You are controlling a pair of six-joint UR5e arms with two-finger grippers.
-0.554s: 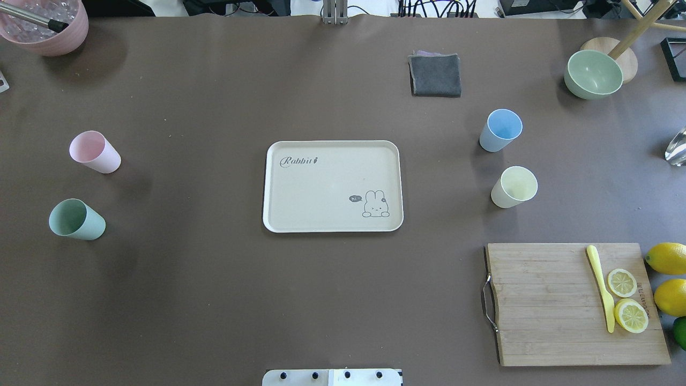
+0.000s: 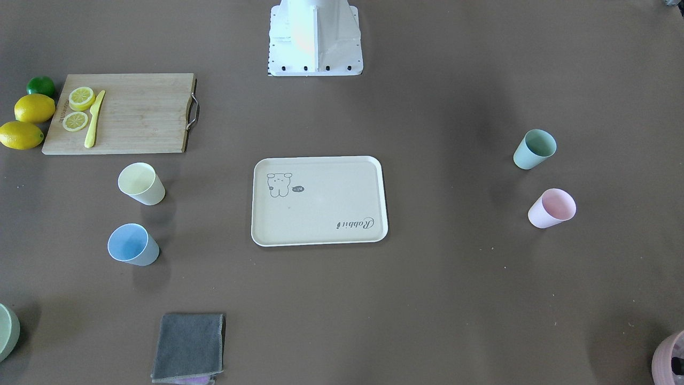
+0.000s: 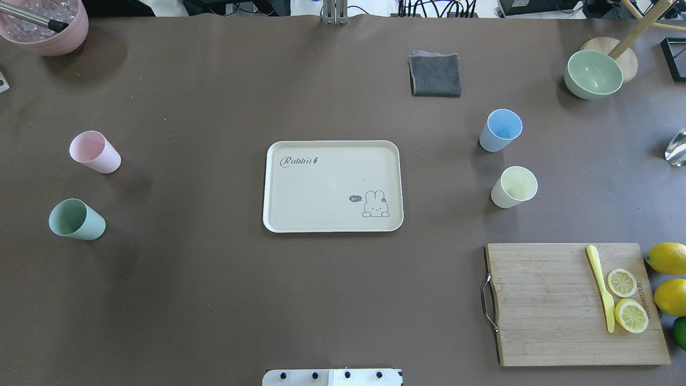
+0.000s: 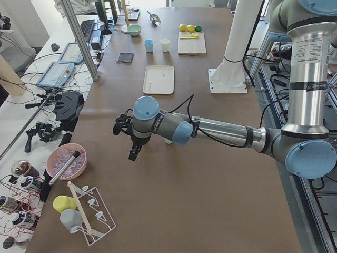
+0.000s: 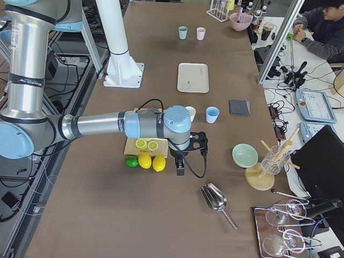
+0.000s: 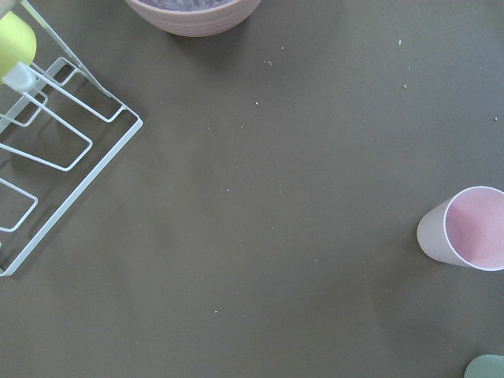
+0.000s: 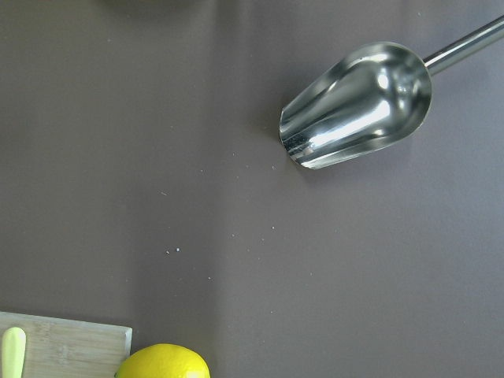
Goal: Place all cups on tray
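The left pincer hangs above the brown tabletop, farther from the flat cream rectangular tray than any cup. The right pincer hangs far out on the tray's opposite side. Only side views show them, so I cannot tell how wide either stands.

All four cups stand upright off the tray. The matte pink tumbler and the matte mint green tumbler are well to its left, and the matte light blue tumbler and the matte pale yellow tumbler are nearer, on its right.

These cups look light and taper downward, so an off-centre approach would likely tip one. Each pair stands close together, so a spread finger could knock the neighbour. A low carry might catch the tray's raised rim.
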